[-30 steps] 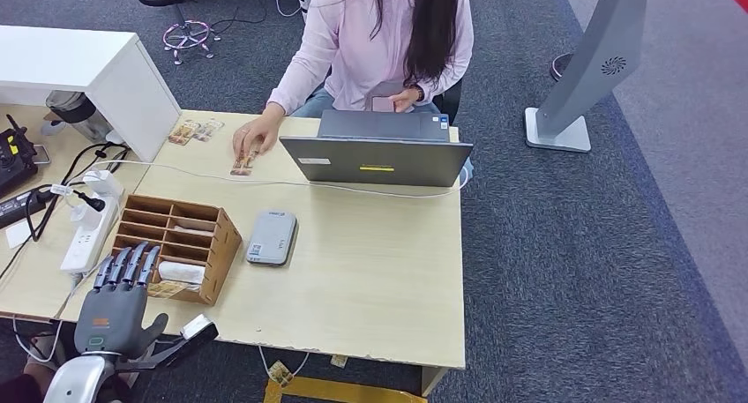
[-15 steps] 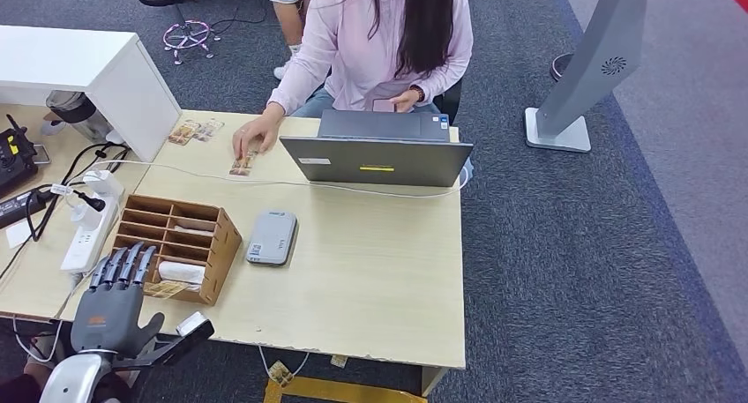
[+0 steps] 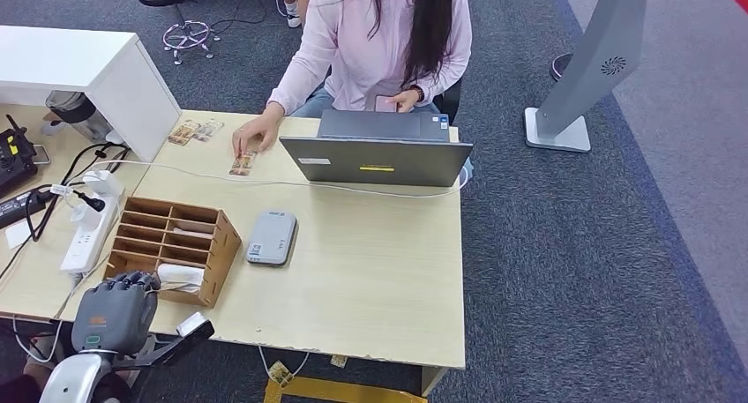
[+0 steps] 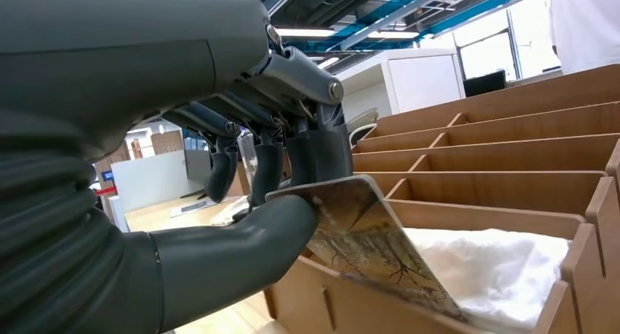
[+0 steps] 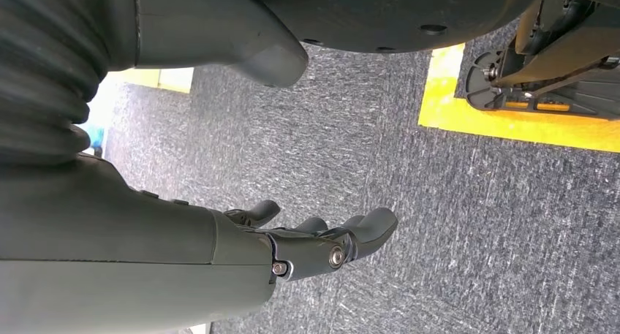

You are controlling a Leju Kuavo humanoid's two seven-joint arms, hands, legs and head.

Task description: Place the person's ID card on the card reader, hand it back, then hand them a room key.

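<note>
My left hand (image 3: 115,310) is at the front edge of the wooden card organizer (image 3: 176,231), fingers curled down into its nearest compartment. In the left wrist view the thumb and fingers (image 4: 322,147) pinch a picture-printed room key card (image 4: 373,239) that stands tilted in that compartment (image 4: 512,202), beside white padding (image 4: 504,275). The grey card reader (image 3: 271,237) lies right of the organizer. The person's hand (image 3: 254,138) rests on a card (image 3: 243,163) at the desk's far edge. My right hand (image 5: 314,246) hangs over the carpet, fingers apart, holding nothing.
The person (image 3: 379,41) sits behind an open laptop (image 3: 375,156) at the far side. Two more cards (image 3: 194,130) lie at the far left. A white power strip (image 3: 88,231) with cables and a white cabinet (image 3: 88,68) stand left of the organizer.
My left hand's fingers went from stretched out over the organizer to curled down, closing on the card in the front compartment. The person's hand stays on the far card.
</note>
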